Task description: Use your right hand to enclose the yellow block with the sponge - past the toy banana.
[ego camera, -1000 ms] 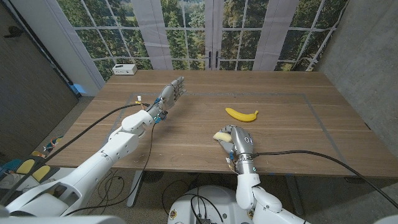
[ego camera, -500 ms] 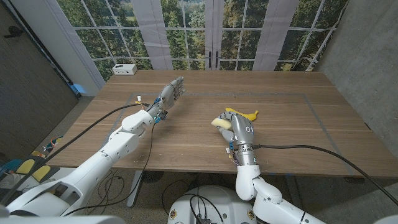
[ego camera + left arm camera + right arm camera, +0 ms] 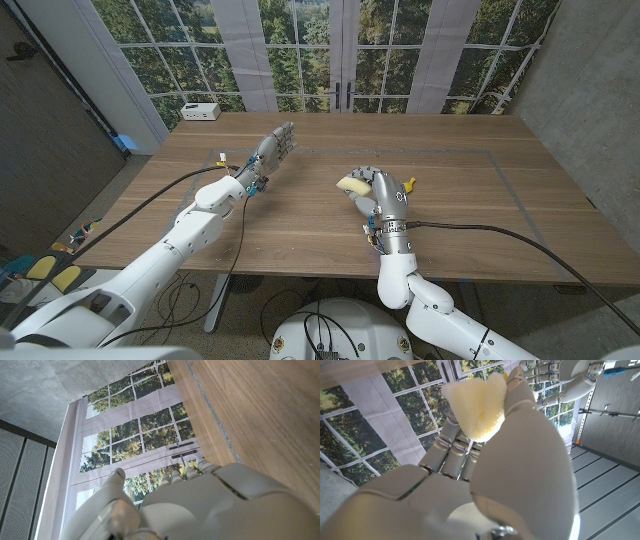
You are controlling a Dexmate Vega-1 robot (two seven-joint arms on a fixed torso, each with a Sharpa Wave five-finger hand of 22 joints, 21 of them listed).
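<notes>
Right now your right hand (image 3: 388, 203) holds the pale yellow sponge (image 3: 353, 184) in curled fingers, lifted just beside the toy banana (image 3: 406, 184). Likely soft and light, it squashes easily; grip its middle gently. No yellow block is visible.

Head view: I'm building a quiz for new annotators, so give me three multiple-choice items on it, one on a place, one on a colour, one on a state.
1. Where is the white box?
A. far left corner of the table
B. near right corner
C. beside the banana

2. What colour is the sponge?
A. blue
B. pale yellow
C. red

3. What is the right hand doing?
A. hanging bare
B. pressing the table
C. holding the sponge

Key: 1 A, it sits at the wooden table's far left corner. 2 B, pale yellow foam shows. 3 C, its fingers close around the sponge, by the toy banana.
</notes>
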